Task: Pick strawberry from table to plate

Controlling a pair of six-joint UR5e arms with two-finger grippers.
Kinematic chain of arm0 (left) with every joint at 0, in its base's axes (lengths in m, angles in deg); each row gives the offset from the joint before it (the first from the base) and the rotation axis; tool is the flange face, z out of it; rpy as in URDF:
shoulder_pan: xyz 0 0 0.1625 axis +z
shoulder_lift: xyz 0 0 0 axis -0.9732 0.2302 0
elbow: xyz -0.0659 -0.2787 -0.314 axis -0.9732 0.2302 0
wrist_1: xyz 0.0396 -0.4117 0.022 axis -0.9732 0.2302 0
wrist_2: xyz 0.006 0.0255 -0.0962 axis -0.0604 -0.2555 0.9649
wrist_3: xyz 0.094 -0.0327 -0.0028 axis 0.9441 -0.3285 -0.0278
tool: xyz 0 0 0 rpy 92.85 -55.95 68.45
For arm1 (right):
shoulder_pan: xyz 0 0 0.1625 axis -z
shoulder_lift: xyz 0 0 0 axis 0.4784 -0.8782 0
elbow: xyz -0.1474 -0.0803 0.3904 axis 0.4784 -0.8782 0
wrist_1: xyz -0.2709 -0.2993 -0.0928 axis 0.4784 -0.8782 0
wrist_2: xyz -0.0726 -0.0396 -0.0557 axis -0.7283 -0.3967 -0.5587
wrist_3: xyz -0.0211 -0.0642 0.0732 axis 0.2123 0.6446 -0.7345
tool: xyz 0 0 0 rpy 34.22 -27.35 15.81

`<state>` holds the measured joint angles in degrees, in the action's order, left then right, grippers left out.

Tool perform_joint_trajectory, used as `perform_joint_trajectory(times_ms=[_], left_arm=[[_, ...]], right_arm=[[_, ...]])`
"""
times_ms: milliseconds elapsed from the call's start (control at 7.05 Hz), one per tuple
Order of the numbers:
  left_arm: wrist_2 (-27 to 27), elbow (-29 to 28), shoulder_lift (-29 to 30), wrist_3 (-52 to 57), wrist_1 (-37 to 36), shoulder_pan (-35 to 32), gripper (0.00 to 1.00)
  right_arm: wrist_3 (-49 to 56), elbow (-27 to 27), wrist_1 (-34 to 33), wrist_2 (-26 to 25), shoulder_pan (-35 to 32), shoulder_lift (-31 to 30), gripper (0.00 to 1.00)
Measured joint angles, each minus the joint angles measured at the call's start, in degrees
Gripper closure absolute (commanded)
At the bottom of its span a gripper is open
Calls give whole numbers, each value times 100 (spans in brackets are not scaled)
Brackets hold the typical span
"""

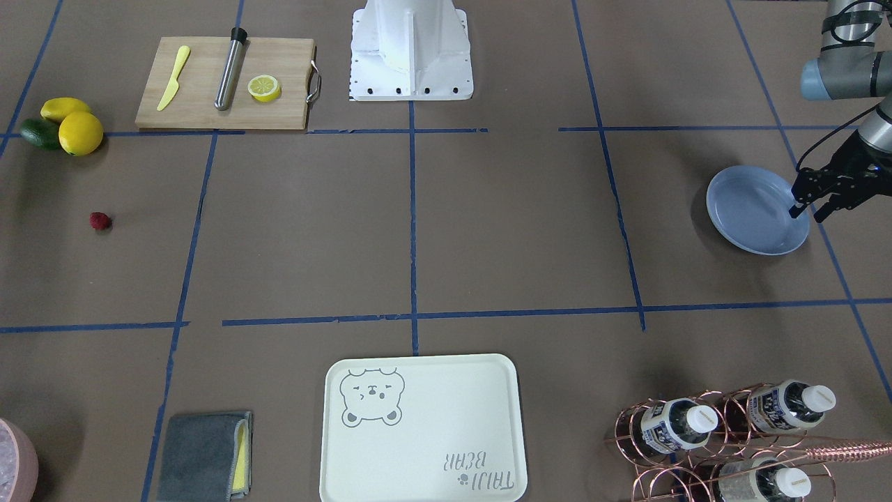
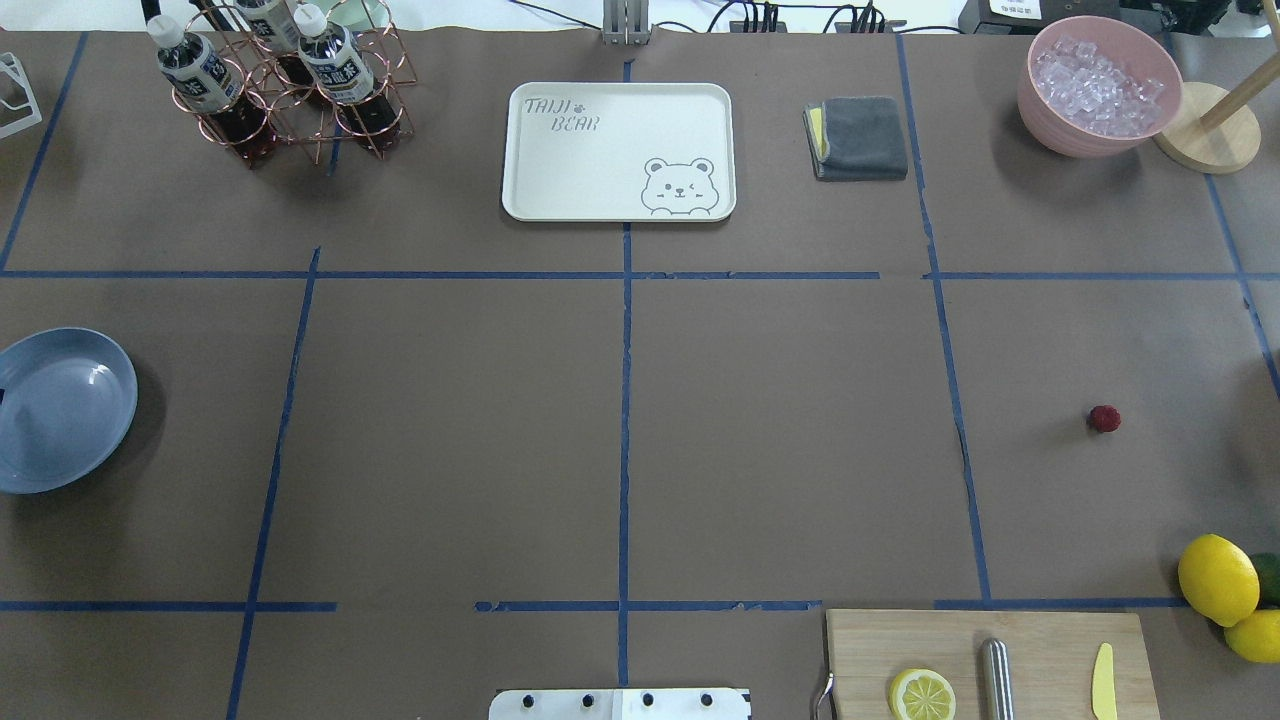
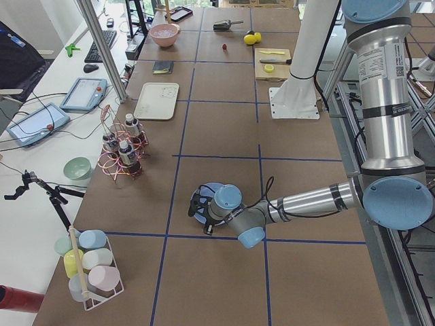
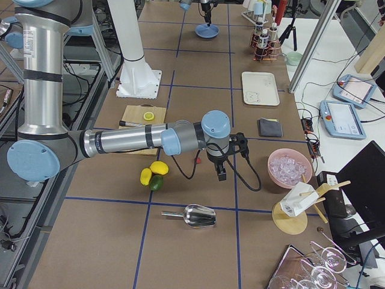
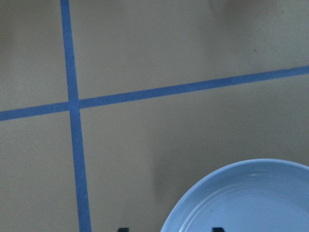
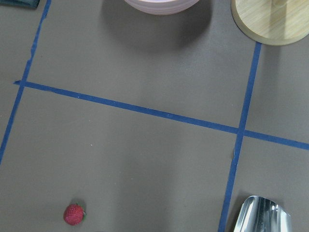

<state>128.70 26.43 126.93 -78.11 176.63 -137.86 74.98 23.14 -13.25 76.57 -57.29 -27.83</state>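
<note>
The strawberry (image 1: 100, 221) is a small dark red berry lying alone on the brown-paper table (image 1: 502, 230), far on my right side (image 2: 1104, 418). It shows at the lower left of the right wrist view (image 6: 74, 214). At the opposite end sits the pale blue plate (image 1: 749, 209) (image 2: 60, 408), with nothing on it. My left gripper (image 1: 808, 211) is down and closing at the plate's outer rim (image 5: 251, 198), holding nothing. My right gripper (image 4: 221, 173) hangs well above the table near the berry. It shows only in the right side view, and it is open.
A wooden cutting board (image 1: 209, 104) with a lemon half (image 1: 264, 88), yellow knife and steel rod sits near two lemons (image 1: 80, 132) and a lime. A bear tray (image 1: 420, 429), bottle rack (image 1: 725, 439), grey cloth (image 1: 202, 457), ice bowl (image 2: 1100, 85) and metal scoop (image 6: 263, 215) ring the table.
</note>
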Motion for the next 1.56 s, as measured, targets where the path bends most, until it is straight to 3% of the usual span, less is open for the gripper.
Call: perform_joint_trajectory(times_ms=[142, 851, 1277, 1560], left_arm=[[9, 2, 1, 0, 8, 86, 97], [225, 301, 10, 8, -19, 156, 100], [1121, 1161, 150, -288, -580, 96, 100], [1142, 1834, 809, -1702, -1227, 241, 100]], right_arm=[[1, -1, 0, -4, 0, 1, 0], [-6, -9, 54, -12, 0, 0, 0], [-10, -23, 82, -12, 0, -8, 0], [-21, -34, 80, -6, 0, -9, 0]])
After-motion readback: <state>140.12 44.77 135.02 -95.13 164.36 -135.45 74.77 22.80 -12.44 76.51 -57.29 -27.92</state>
